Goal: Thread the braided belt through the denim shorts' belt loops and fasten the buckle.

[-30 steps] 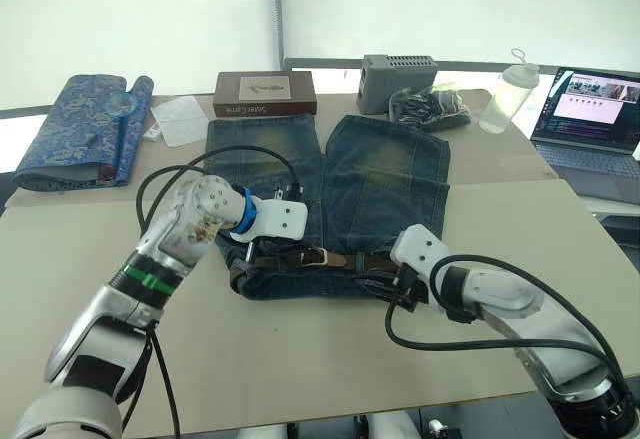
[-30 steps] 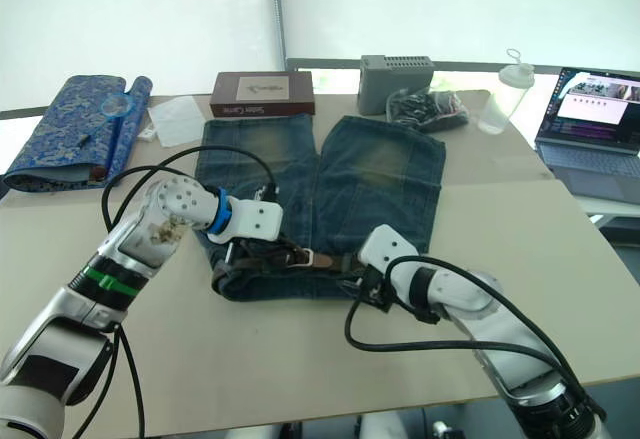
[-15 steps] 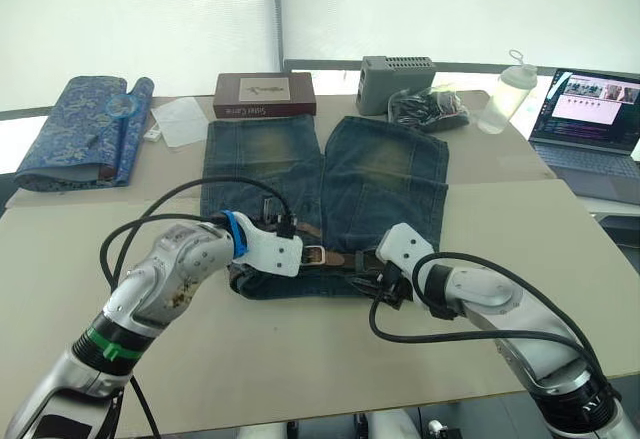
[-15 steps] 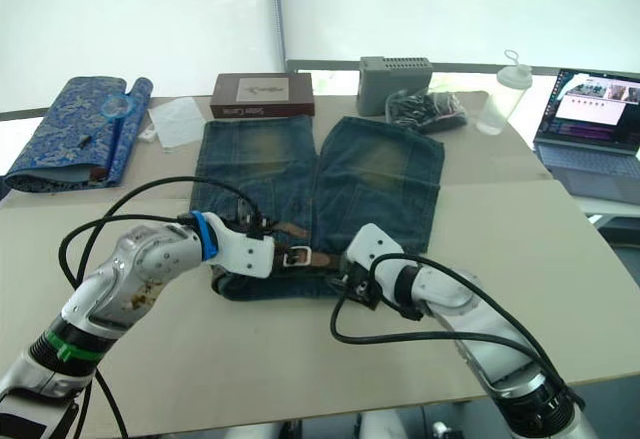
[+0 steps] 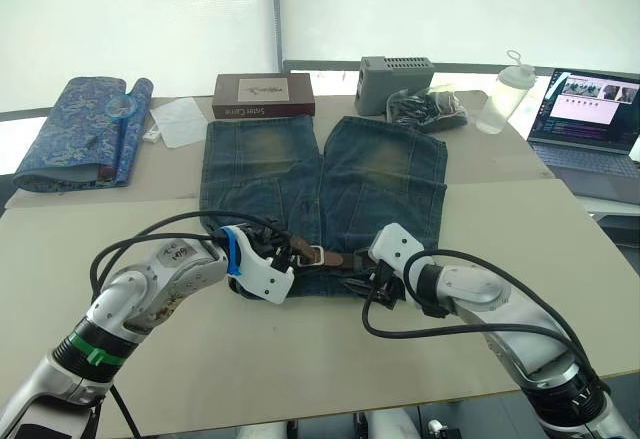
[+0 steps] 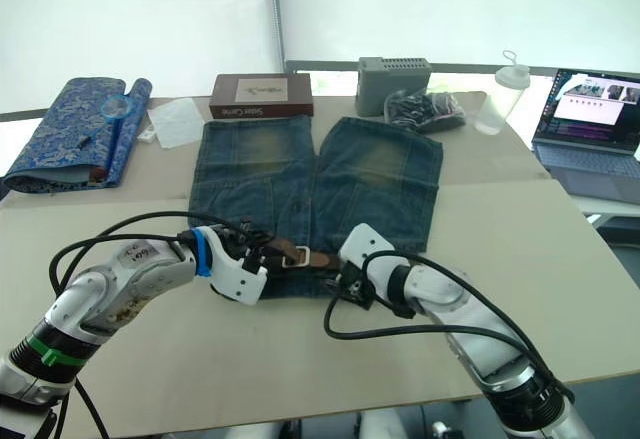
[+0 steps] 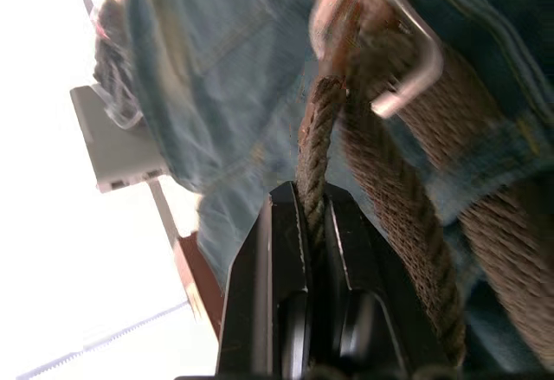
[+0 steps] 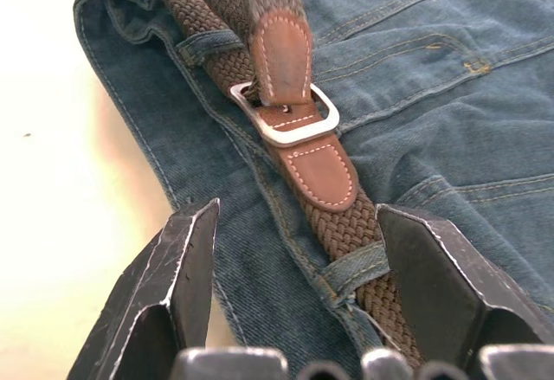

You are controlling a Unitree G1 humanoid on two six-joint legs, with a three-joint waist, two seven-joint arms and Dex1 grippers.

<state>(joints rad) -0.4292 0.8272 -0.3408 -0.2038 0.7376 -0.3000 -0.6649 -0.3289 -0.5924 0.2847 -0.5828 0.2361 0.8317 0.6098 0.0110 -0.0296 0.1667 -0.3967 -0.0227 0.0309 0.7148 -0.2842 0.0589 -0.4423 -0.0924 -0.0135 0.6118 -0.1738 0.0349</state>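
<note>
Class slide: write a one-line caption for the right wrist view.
Open right gripper hovers over the braided belt, its leather tip held over the buckle on the denim shorts.

Faded blue denim shorts (image 8: 433, 68): coarse matt cloth, stitched seams | dark brown braided belt (image 8: 363, 241): rough woven cord, smooth tan leather tabs | silver rectangular metal buckle (image 8: 286, 125): glossy | black right gripper (image 8: 299, 298) fingers (image 8: 450, 298): smooth, faintly shiny plastic
</note>
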